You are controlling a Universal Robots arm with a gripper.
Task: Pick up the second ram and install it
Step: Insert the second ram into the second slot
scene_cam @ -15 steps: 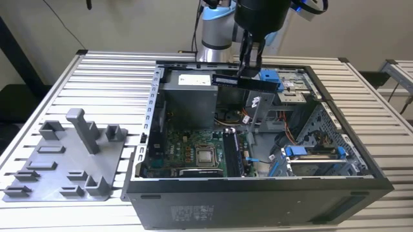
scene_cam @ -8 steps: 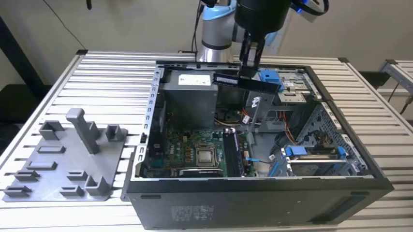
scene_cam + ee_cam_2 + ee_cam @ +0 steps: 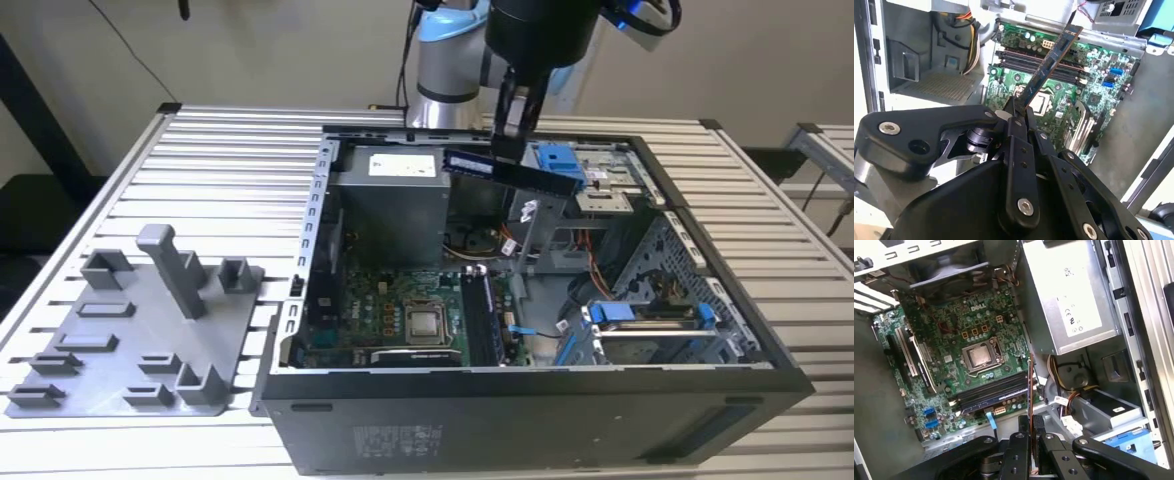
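One memory stick, the second ram (image 3: 550, 178), hangs tilted, pinched near its middle between the jaws above the one open computer case (image 3: 534, 430). One grey holder tray (image 3: 120, 352) sits beside it on the surface (image 3: 227, 170).

One gripper (image 3: 510, 148), one case (image 3: 534, 400), one tray (image 3: 134, 345)

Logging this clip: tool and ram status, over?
Tool shut on the second ram. Ram held above the open case, over the motherboard. No obstruction seen below.
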